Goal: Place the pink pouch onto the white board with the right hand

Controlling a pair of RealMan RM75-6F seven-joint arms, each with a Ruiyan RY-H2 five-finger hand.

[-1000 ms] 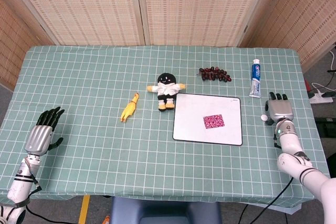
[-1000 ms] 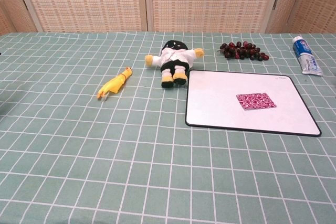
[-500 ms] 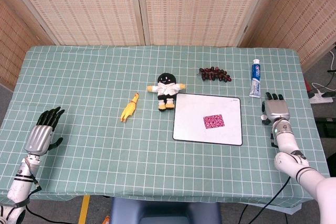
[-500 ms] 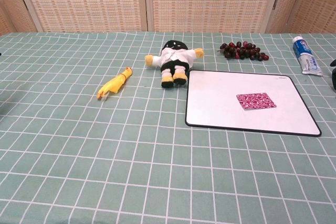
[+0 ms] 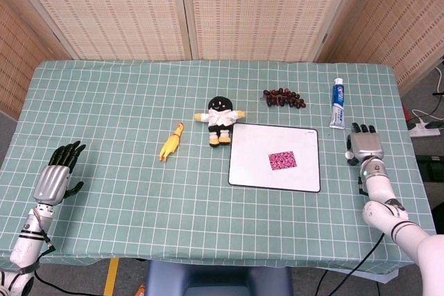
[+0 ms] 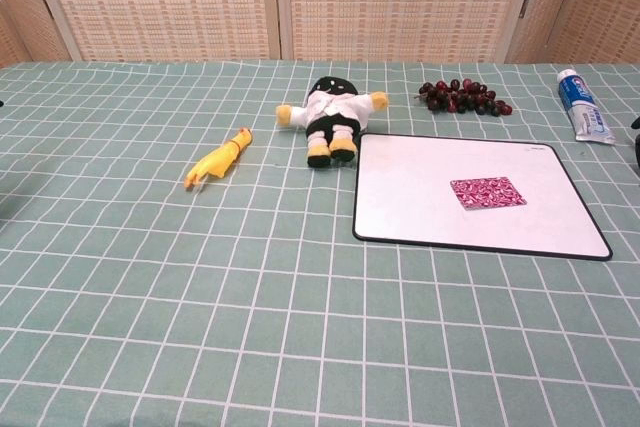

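Observation:
The pink patterned pouch (image 5: 282, 160) (image 6: 487, 192) lies flat on the white board (image 5: 253, 171) (image 6: 410, 197), right of its centre. My right hand (image 5: 365, 145) rests open on the tablecloth to the right of the board, holding nothing; in the chest view only a dark sliver of this hand (image 6: 636, 142) shows at the right edge. My left hand (image 5: 57, 171) lies open near the table's left front corner, far from the board.
A plush doll (image 5: 220, 120) lies at the board's upper left corner. A yellow rubber chicken (image 5: 172, 141) is left of it. Dark grapes (image 5: 283, 97) and a toothpaste tube (image 5: 338, 102) sit behind the board, the tube just beyond my right hand.
My right hand has shifted a little left. The pouch, board and left hand have not moved.

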